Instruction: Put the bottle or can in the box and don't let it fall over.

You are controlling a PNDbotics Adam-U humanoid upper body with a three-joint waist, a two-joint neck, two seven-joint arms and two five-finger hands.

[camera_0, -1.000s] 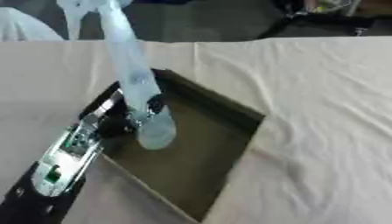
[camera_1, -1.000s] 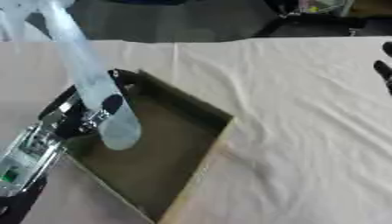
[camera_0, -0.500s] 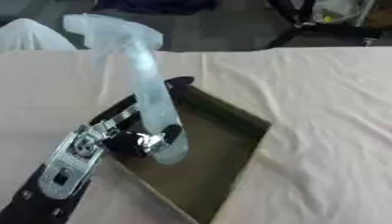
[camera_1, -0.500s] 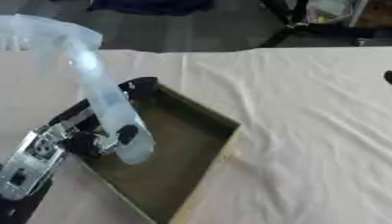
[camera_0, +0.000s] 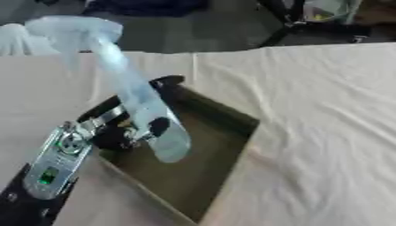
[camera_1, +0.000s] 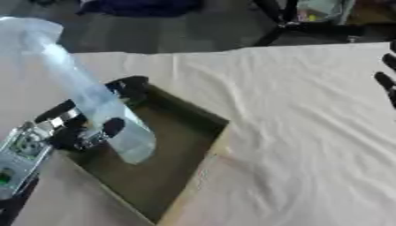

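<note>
- Leftmost, left hand (camera_0: 116, 134) at the end of a black and silver forearm with a green light on its casing, reaching up from the lower left corner, dark fingers curled round the lower part of the bottle (camera_0: 135, 101)
- Held above the box (camera_0: 224, 117), base hanging over the left part of the open compartment and apparently clear of the floor, though exact contact not discernible
- Long axis of the bottle tilted markedly: cap end (camera_0: 74, 31) leaning up and away to the far left, base pointing down and right into the box; by judgement, needs righting toward vertical before release, or likely to topple
- Pale, translucent blue plastic, slender and tall, smooth, wider capped top, rounded base; tall and narrow, so probably tippy once standing
- Shallow rectangular cardboard tray, set askew to the table edge, dull olive-brown floor, dark inner walls, light raw edge along the near right rim
- Cream cloth (camera_0: 325, 132) beneath, soft, creased, spread over the whole table
- Far right, right hand (camera_1: 386, 84) only as dark fingertips at the edge of the right eye view, well apart from box and bottle, spread or curled impossible to say; left hand plainly the nearer and the working one
</note>
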